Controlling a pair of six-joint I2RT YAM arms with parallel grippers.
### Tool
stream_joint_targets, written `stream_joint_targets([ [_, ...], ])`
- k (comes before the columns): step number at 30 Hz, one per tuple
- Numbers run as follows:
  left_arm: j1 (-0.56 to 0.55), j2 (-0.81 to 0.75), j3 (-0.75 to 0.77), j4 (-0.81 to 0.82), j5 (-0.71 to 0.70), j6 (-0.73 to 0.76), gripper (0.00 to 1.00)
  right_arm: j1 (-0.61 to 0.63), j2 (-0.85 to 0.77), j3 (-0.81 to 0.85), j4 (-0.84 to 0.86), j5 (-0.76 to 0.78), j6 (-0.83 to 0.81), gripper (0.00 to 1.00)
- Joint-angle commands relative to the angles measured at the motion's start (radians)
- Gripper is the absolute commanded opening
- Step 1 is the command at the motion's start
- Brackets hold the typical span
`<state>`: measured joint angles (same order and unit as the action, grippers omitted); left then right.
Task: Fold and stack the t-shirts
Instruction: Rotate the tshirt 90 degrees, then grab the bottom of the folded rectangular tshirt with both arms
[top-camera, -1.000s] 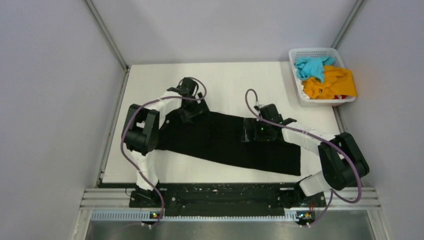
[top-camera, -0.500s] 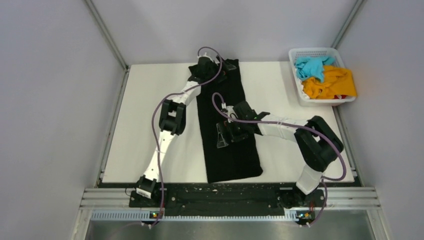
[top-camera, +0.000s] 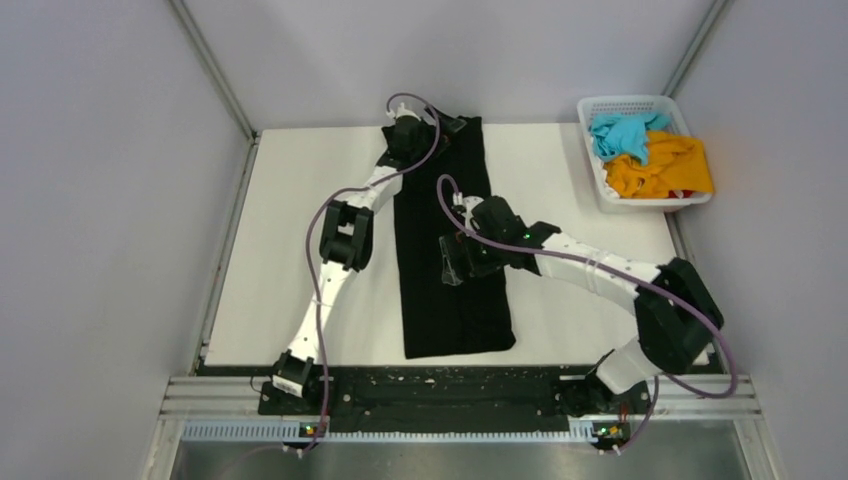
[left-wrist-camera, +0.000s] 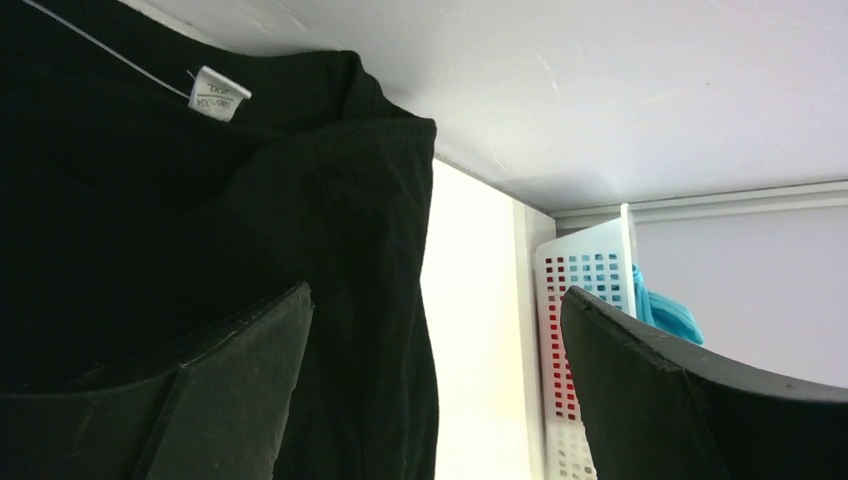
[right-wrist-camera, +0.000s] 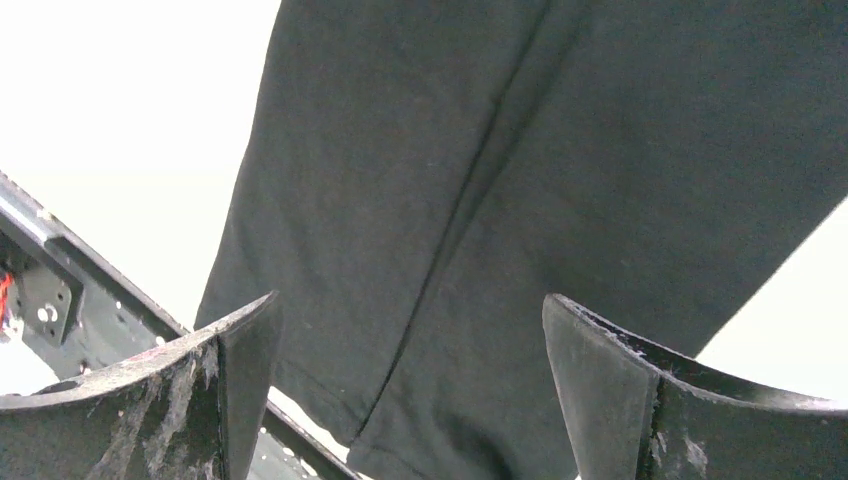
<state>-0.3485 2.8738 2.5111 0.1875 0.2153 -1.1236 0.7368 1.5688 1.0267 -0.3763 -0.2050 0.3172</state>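
Since half a second back, the black t-shirt (top-camera: 450, 270) has squared up into a straighter near-to-far strip, with its near hem shifted slightly left, and your right elbow has swung out to the right. Nearest you, the aluminium rail (top-camera: 450, 395) carries both bases. The white table (top-camera: 300, 250) beyond it is matte and flat. The shirt is folded into a long narrow band lying down the middle of the table, soft knit with one lengthwise crease. Your right gripper (right-wrist-camera: 410, 300) hovers over its mid-section with the jaws spread wide and nothing between them. At the far end, your left gripper (left-wrist-camera: 432, 295) sits at the collar, also spread apart and not clamping fabric. A white neck tag (left-wrist-camera: 218, 93) shows there, but its print is too small to read. Far right, a white plastic lattice basket (top-camera: 600, 180) holds the turquoise t-shirt (top-camera: 625, 132) and the orange-yellow t-shirt (top-camera: 670, 165), both crumpled. Plain pale grey walls (top-camera: 100, 200) close in the cell.
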Motion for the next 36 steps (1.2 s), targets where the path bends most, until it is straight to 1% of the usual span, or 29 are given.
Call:
stream_joint_targets([
  [1, 0.006, -0.082, 0.020, 0.055, 0.110, 0.053, 0.99, -0.011, -0.183, -0.054, -0.007, 0.247, 0.074, 0.99],
  [3, -0.011, -0.182, -0.001, -0.025, 0.145, 0.144, 0.99, -0.049, -0.261, -0.102, -0.005, 0.298, 0.135, 0.99],
  [5, -0.020, -0.307, -0.070, -0.076, 0.164, 0.212, 0.99, -0.100, -0.329, -0.153, 0.010, 0.267, 0.169, 0.99],
  [8, -0.022, -0.519, -0.210, -0.169, 0.218, 0.288, 0.99, -0.167, -0.397, -0.205, -0.004, 0.220, 0.181, 0.99],
  [11, -0.040, -0.755, -0.415, -0.323, 0.224, 0.375, 0.99, -0.191, -0.415, -0.226, -0.064, 0.225, 0.187, 0.99],
  [13, -0.067, -0.915, -0.588, -0.428, 0.141, 0.446, 0.99, -0.197, -0.412, -0.238, -0.111, 0.216, 0.203, 0.96],
  [15, -0.109, -1.070, -0.781, -0.498, 0.004, 0.508, 0.99, -0.198, -0.420, -0.268, -0.144, 0.219, 0.231, 0.93],
  [17, -0.165, -1.234, -1.031, -0.547, -0.089, 0.523, 0.99, -0.202, -0.439, -0.314, -0.153, 0.196, 0.232, 0.92],
  [18, -0.199, -1.301, -1.134, -0.566, -0.123, 0.507, 0.99, -0.204, -0.448, -0.335, -0.160, 0.167, 0.230, 0.91],
  [20, -0.256, -1.416, -1.333, -0.577, -0.136, 0.469, 0.99, -0.206, -0.469, -0.368, -0.171, 0.073, 0.214, 0.88],
  [22, -0.298, -1.518, -1.501, -0.588, -0.127, 0.395, 0.99, -0.205, -0.490, -0.392, -0.168, -0.005, 0.203, 0.86],
  [24, -0.315, -1.605, -1.631, -0.598, -0.075, 0.306, 0.99, -0.206, -0.510, -0.427, -0.145, -0.040, 0.203, 0.85],
  [26, -0.334, -1.671, -1.730, -0.599, -0.015, 0.241, 0.98, -0.205, -0.518, -0.459, -0.107, -0.061, 0.208, 0.83],
  [31, -0.387, -1.789, -1.913, -0.607, 0.030, 0.124, 0.95, -0.205, -0.515, -0.507, -0.093, -0.132, 0.228, 0.74],
  [33, -0.399, -1.823, -1.971, -0.606, 0.050, 0.087, 0.94, -0.205, -0.514, -0.530, -0.091, -0.146, 0.241, 0.72],
  [36, -0.421, -1.870, -2.036, -0.611, 0.067, 0.040, 0.90, -0.204, -0.513, -0.570, -0.081, -0.167, 0.278, 0.63],
])
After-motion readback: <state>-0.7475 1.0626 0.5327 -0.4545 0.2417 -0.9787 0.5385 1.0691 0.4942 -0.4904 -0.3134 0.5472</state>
